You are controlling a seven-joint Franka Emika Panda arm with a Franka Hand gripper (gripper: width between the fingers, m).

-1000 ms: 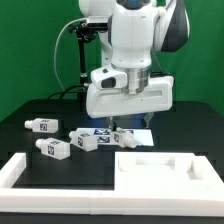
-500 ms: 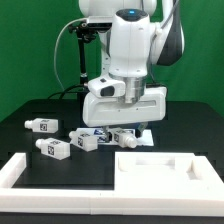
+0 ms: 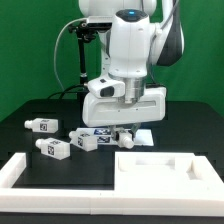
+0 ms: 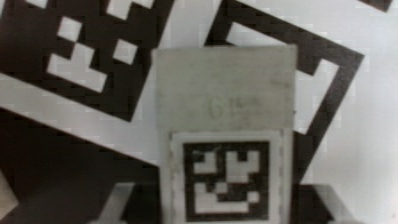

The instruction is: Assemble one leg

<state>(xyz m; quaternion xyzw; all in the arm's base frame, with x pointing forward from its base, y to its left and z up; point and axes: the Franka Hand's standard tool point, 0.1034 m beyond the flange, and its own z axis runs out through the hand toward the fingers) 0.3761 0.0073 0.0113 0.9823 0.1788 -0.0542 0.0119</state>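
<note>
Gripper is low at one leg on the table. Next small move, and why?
Probably lift the leg slightly, then check the hold. The wrist view shows the leg centred in the gripper's gap; the exterior view shows the gripper low at the table. It has closed and most likely grips the leg already.

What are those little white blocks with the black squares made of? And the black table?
The little white blocks look like hard plastic: matte white, crisp edges, and a slightly grainy face close up in the wrist view. Their black squares look like flat printed stickers. The table looks covered in something dull black, maybe cloth or matte board; I cannot tell which.
</note>
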